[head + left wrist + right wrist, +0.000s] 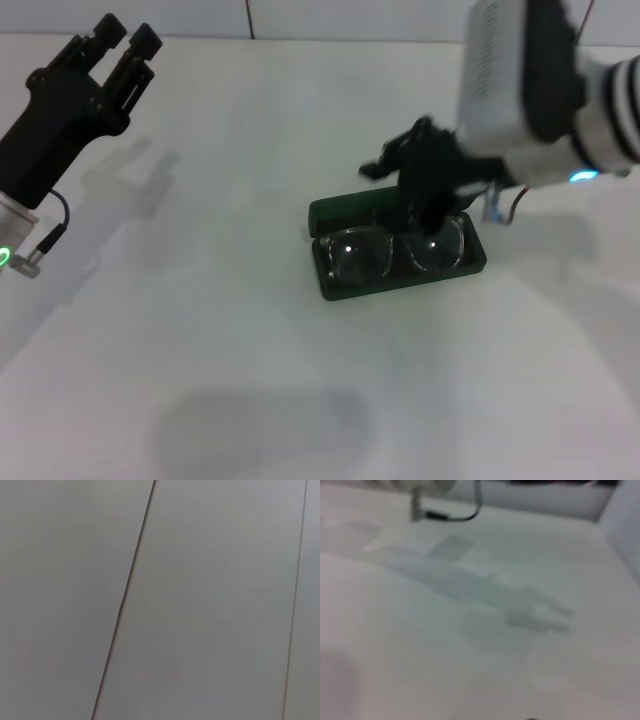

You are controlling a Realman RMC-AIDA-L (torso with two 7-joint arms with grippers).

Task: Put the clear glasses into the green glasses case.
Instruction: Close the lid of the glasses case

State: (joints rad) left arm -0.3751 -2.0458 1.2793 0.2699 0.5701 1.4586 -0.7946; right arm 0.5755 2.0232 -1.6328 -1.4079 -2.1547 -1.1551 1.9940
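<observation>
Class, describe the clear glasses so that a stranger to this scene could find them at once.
On the white table, look right of centre for the green glasses case, lying open. The clear glasses lie inside it, lenses up, beneath the right gripper. They are the only see-through thing against the dark green case.

Bright, even light; soft shadows on the table (200,330); right wrist view blurred.

Robot test bench, lab-type setting rather than a home. Plain white counter (250,330) fills the head view, bare of household clutter. Along its far edge, pale wall panels (300,18) with thin dark seams; left wrist view shows the same flat panels and seams. Two robot arms over the counter, exposed cabling.
</observation>
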